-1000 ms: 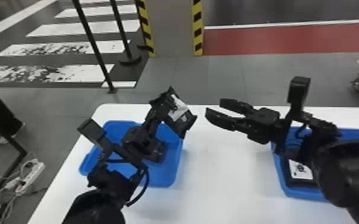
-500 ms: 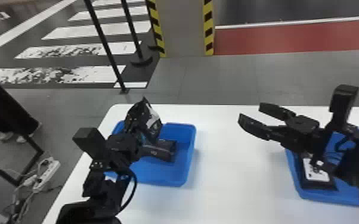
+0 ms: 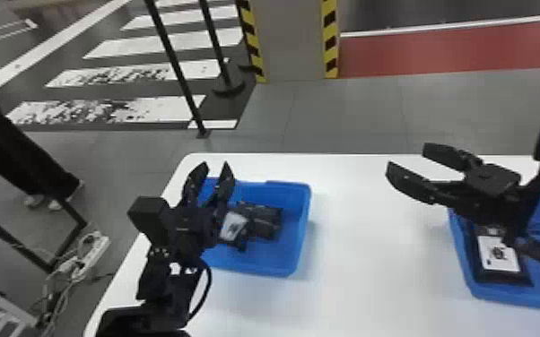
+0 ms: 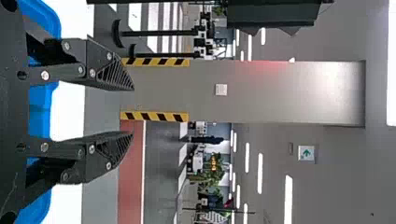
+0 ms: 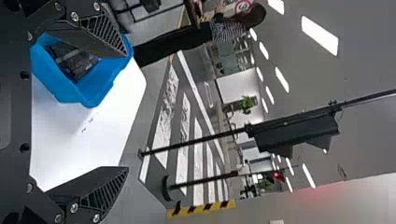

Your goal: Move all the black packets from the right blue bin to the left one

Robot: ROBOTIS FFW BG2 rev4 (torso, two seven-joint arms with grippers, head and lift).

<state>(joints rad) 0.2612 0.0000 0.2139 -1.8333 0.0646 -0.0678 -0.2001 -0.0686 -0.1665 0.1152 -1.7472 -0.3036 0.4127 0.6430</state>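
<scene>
Hanging open at the left bin's [image 3: 301, 237] eleven o'clock edge, the left gripper [image 3: 215, 166] points its fingertips to about twelve o'clock in the head view. The left wrist view confirms its two fingers stand well apart.

Inside the left bin, which sits near seven o'clock from the head view's middle, lie two black packets. One packet with a white label [image 3: 234, 226] is toward nine o'clock in the bin, and it overlaps a darker packet [image 3: 267, 219] just beside it, toward three.

The right gripper [image 3: 407, 157] is open too, fingers spread wide and aimed at ten o'clock, its tips above the white table [image 3: 363, 251] between the two bins. Below its arm, at four o'clock, sits the right bin [image 3: 465, 269], and in it a black packet with a white label [image 3: 498, 254] lies close to the nine o'clock wall
</scene>
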